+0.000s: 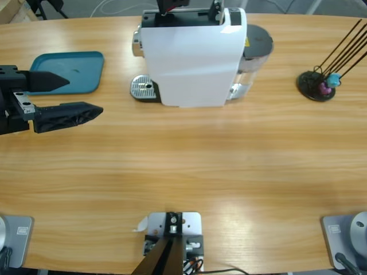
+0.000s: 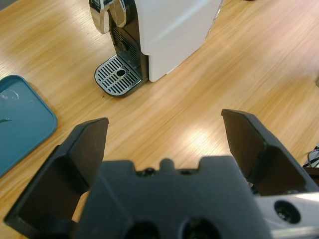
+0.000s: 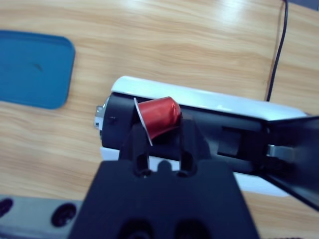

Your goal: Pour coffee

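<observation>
My left gripper [image 1: 86, 96] hangs well above the long wooden table [image 1: 189, 160] with its two black jaws spread wide and nothing between them. Ahead of it stands the big white boxy coffee machine [image 2: 169, 30], its round perforated metal drip grate [image 2: 118, 75] nearest to my open jaws and bare. Off to one side of this gripper lies a flat teal plastic tray [image 1: 69, 71] with rounded corners; one jaw reaches over its near edge in the high view.

My right gripper [image 3: 162, 144] is poised above the top of the machine, jaws closed on a small red foil coffee capsule [image 3: 158, 117], which lies tilted on its side with its silver rim towards the machine's front. Directly below the capsule is the dark open slot [image 3: 234, 139] in the machine's top, with the black lid [image 3: 294, 159] raised beyond it.

Far from both grippers, a black round stand with thin dark sticks [image 1: 318, 85] sits at the table's far end.

No glass or coffee shows in any view.
</observation>
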### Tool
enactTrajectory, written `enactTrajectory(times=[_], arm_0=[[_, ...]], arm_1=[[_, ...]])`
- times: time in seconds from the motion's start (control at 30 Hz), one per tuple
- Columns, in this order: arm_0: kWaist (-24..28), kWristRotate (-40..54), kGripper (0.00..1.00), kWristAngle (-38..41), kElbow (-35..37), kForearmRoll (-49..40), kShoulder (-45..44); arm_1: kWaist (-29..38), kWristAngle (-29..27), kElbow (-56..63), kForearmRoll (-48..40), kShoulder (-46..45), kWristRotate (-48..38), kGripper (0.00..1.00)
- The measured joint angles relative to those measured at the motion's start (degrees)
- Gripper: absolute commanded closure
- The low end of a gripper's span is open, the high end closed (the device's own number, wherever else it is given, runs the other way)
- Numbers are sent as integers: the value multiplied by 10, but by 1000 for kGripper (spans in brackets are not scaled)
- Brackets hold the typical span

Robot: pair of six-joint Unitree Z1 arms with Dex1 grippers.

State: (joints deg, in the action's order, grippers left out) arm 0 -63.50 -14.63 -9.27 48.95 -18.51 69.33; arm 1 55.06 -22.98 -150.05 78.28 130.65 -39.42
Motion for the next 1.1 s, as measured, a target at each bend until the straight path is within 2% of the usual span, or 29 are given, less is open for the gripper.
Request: enactTrajectory(times=[0.3,0.87,1.1], arm_0=[[0,-1,0,0,-3,0,0],[-4,-10,0,0,-21,4,0],[-8,-12,0,0,-21,4,0]], arm_1=[[0,0,0,-8,0,-46,1000],[23,-1,0,6,-1,-80,1000],[23,-18,0,13,-1,-81,1000]])
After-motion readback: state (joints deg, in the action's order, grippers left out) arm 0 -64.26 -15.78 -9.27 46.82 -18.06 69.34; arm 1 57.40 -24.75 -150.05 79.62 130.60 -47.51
